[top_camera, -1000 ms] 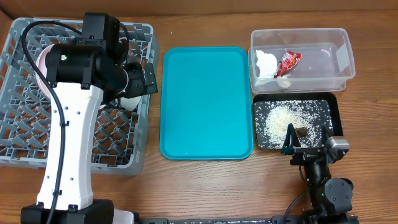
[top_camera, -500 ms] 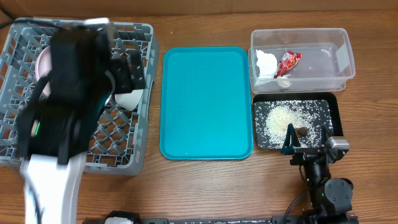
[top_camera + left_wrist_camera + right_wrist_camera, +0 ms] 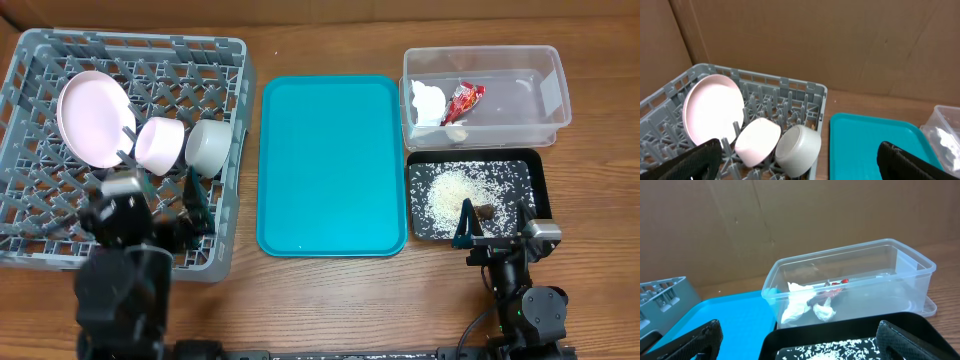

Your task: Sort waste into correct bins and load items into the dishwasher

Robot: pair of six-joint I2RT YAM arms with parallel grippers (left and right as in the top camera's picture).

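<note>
Beside the teal tray (image 3: 332, 165), rack (image 3: 40, 225) holding plate (image 3: 92, 118), left end effector (image 3: 800, 162), right end effector (image 3: 801, 342) both spread apart

Teal tray (image 3: 333, 165) unobstructed between rack (image 3: 30, 200), tub (image 3: 520, 100)

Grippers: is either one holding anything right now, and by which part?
Nothing is held. The left gripper and the right gripper both stand open, with nothing between their fingers.
</note>
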